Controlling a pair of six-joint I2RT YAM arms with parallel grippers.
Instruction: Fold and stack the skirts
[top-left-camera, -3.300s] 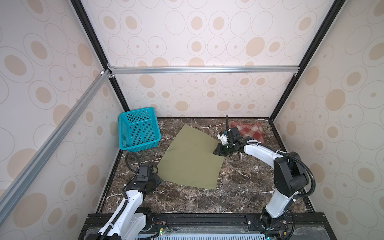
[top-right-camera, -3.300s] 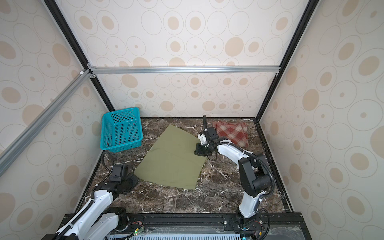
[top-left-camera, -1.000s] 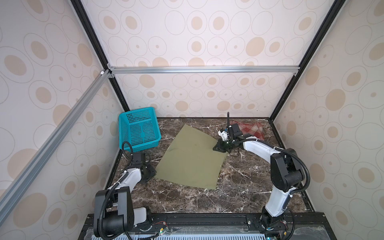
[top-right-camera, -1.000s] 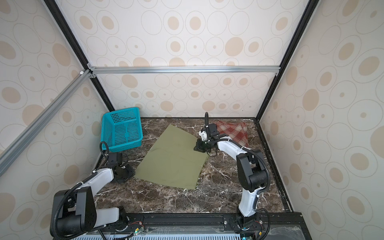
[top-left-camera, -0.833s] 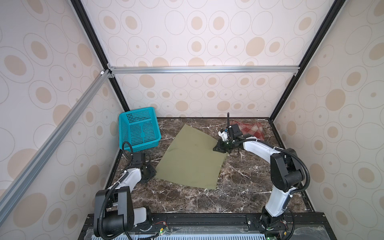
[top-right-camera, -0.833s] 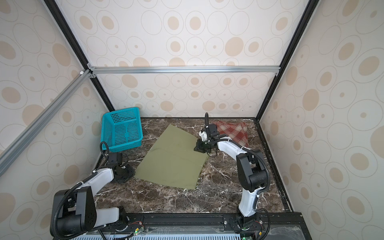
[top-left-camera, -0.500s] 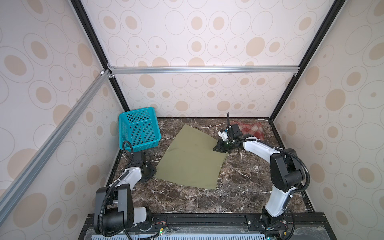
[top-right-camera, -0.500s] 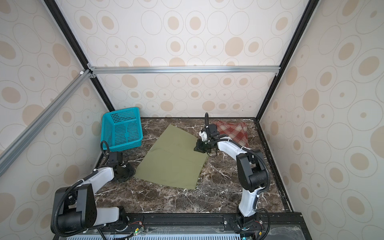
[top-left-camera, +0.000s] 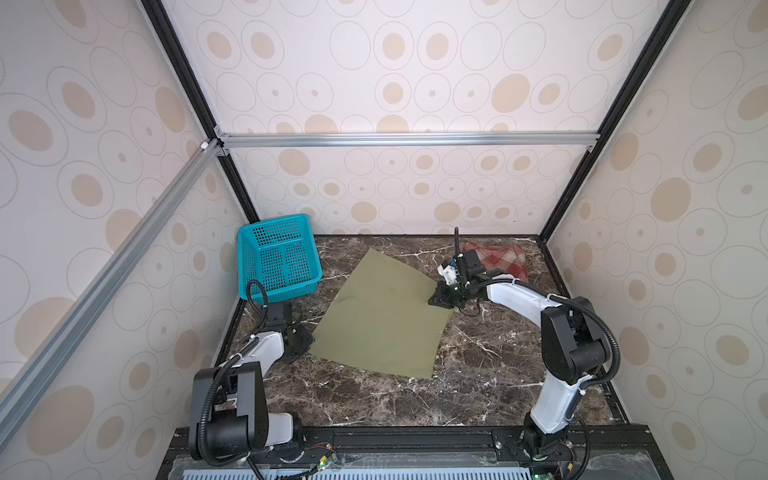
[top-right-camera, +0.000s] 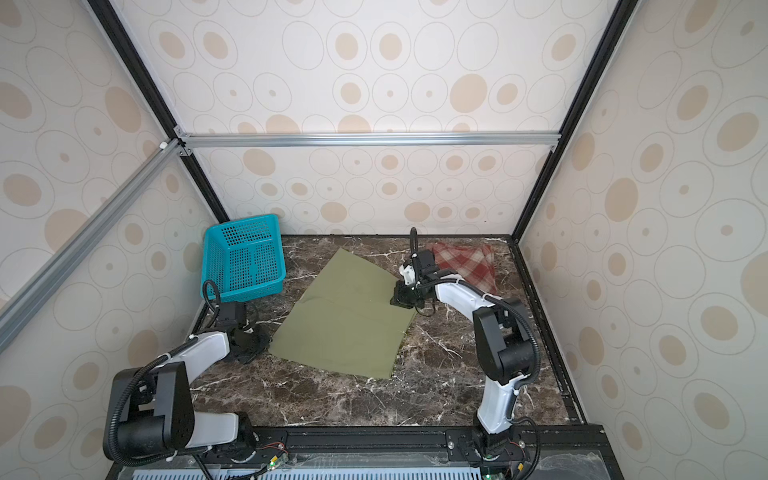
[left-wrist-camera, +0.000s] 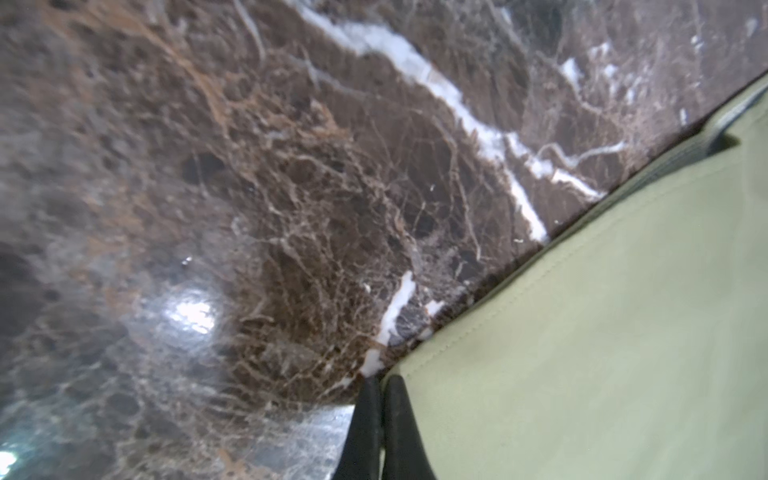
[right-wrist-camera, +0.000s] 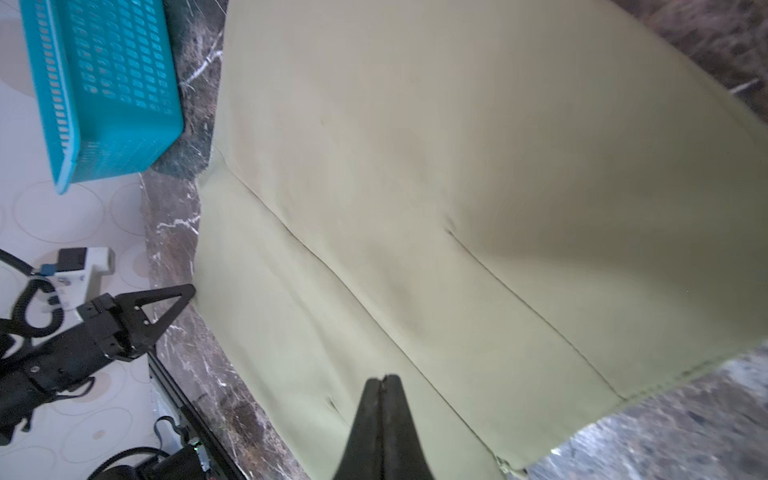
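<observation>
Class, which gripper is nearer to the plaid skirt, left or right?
Right. The right gripper is above the green skirt near its edge, just beside the plaid skirt. The left gripper is at the green skirt's opposite corner, well across the table.

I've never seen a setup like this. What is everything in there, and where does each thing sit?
olive-green skirt: one, olive, spread flat mid-table
plaid skirt: one, red-and-cream, far right corner, behind the right arm
basket: one, teal, perforated plastic, far left corner
table: one, dark brown marble with white veins
left gripper: one, black, shut on the olive-green skirt's near left corner
right gripper: one, black, shut and empty, above that skirt's far right edge
</observation>
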